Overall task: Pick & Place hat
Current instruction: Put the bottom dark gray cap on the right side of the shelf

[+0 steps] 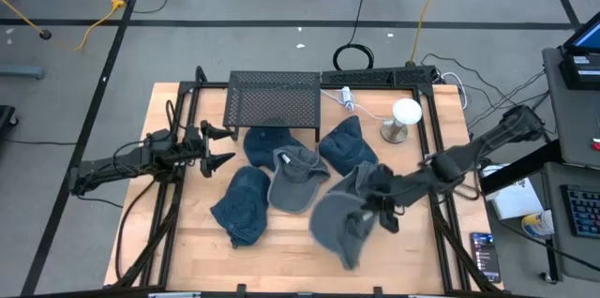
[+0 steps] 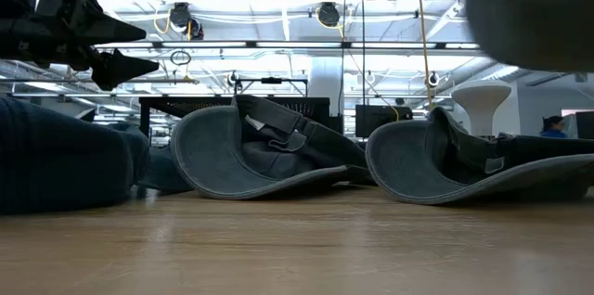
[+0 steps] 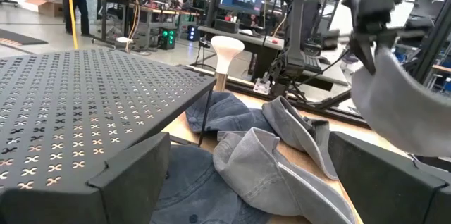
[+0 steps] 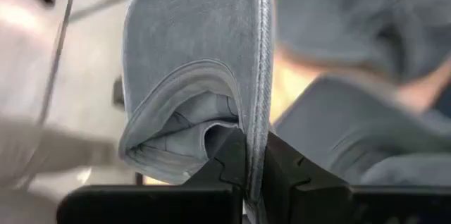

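Observation:
Several denim hats lie on the wooden table (image 1: 281,260): a dark blue one (image 1: 242,206), a blue one (image 1: 265,143), a grey one (image 1: 295,178) and another blue one (image 1: 349,143). My right gripper (image 1: 378,202) is shut on a grey hat (image 1: 339,226), which shows in its wrist view (image 4: 197,76) and as a blur high in the low view (image 2: 529,3). My left gripper (image 1: 225,145) hovers open at the table's left, beside the blue hat and touching nothing; it also shows in the low view (image 2: 130,49). My right gripper (image 4: 254,171) pinches the grey hat's edge (image 4: 262,122) between its two fingers. It reaches in from the table's right side, slanting down. The hat is lifted clear of the table and hangs off the fingertips toward the near left.
A black perforated metal rack (image 1: 274,101) stands at the far middle of the table, close in the left wrist view (image 3: 77,104). A white hat stand (image 1: 405,116) is at the far right. Black frame rails (image 1: 173,195) run along both table sides. People stand in the room behind.

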